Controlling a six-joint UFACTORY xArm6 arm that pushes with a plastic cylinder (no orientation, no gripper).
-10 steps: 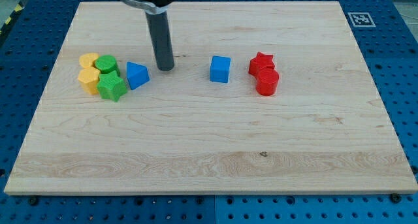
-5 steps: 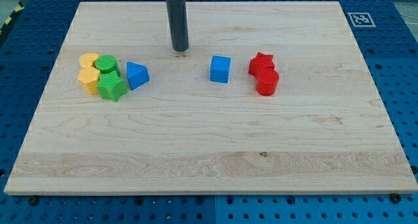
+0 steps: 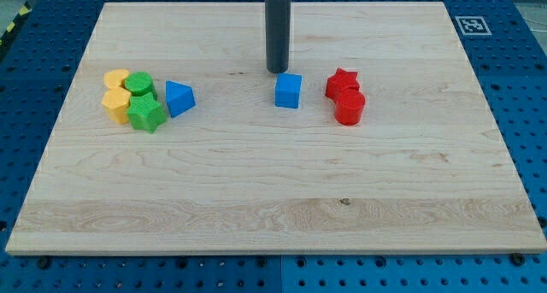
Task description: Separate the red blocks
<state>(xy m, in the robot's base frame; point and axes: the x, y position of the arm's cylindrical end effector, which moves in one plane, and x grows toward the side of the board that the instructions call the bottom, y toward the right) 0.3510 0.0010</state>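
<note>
Two red blocks touch each other at the view's right of centre: a red star (image 3: 341, 82) above and a red cylinder (image 3: 349, 107) just below it. My tip (image 3: 278, 70) stands on the board just above the blue cube (image 3: 288, 90), a short way to the left of the red pair. The rod rises straight up out of the view's top.
At the view's left sits a cluster: two yellow blocks (image 3: 115, 94), a green cylinder (image 3: 139, 84), a green star (image 3: 147, 114) and a blue triangular block (image 3: 179, 97). A marker tag (image 3: 469, 25) is at the board's top right corner.
My tip has moved right and slightly up, from beside the blue triangular block to just above the blue cube. No block has moved.
</note>
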